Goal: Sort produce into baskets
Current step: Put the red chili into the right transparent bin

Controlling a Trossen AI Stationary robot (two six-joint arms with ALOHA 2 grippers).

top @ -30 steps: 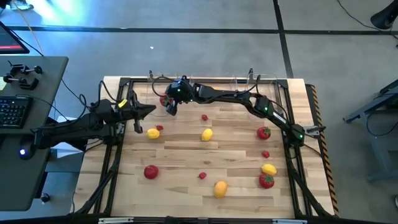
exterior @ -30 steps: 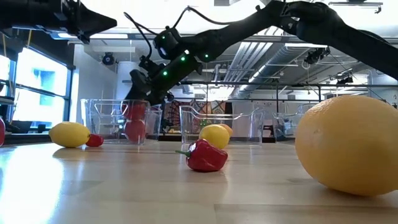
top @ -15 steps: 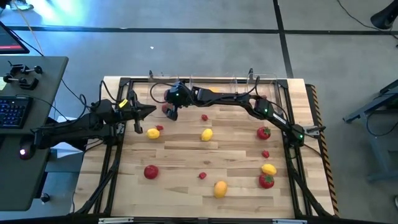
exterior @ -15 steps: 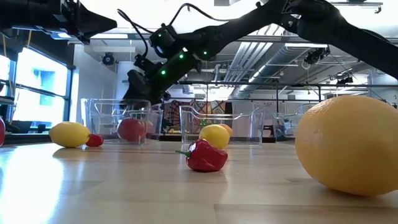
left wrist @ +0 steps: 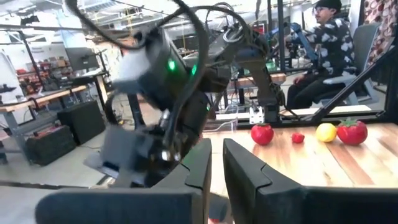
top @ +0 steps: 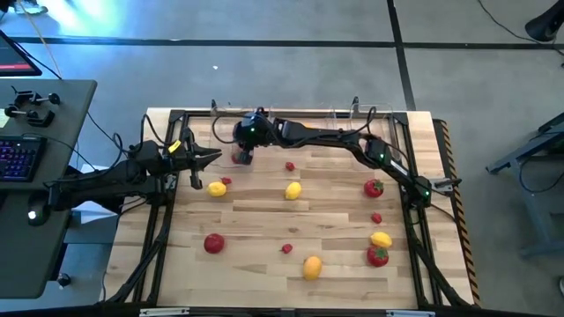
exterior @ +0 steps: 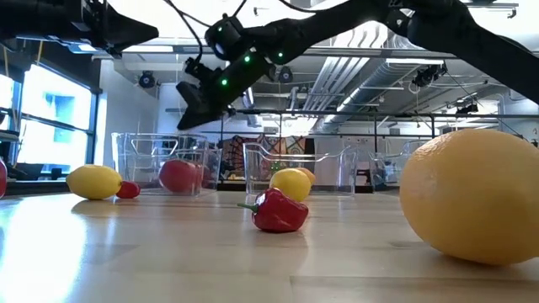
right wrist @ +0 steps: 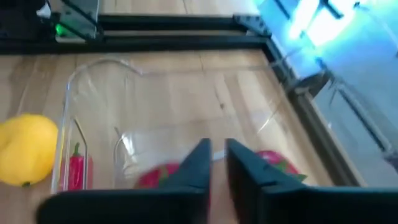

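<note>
Three clear baskets stand along the table's far edge. My right gripper [top: 243, 157] [right wrist: 216, 159] hangs shut and empty above the left basket [exterior: 139, 160] [right wrist: 93, 65]. A red tomato [exterior: 177, 175] [right wrist: 277, 163] lies on that basket's floor, and a second [right wrist: 158, 176] lies beside it. My left gripper [top: 215, 156] [left wrist: 216, 167] hovers shut and empty over the table's left side, level, pointing at the right gripper. Loose produce lies on the table: lemons [top: 216, 187] [top: 293, 189], tomatoes [top: 213, 243] [top: 374, 187], an orange fruit [top: 312, 267] and small red berries [top: 287, 248].
The middle basket [exterior: 295, 164] holds an orange-yellow fruit [right wrist: 25, 149]. A small red pepper [exterior: 278, 210] lies mid-table. More fruit lies near the right edge [top: 381, 239] [top: 377, 256]. A black frame [top: 176, 114] rims the table. A person sits beyond the table [left wrist: 323, 56].
My right gripper has risen out of the left basket, and its fingers have come together. The tomato that it had high in the basket now lies on the basket's floor. My left gripper has kept its place.
</note>
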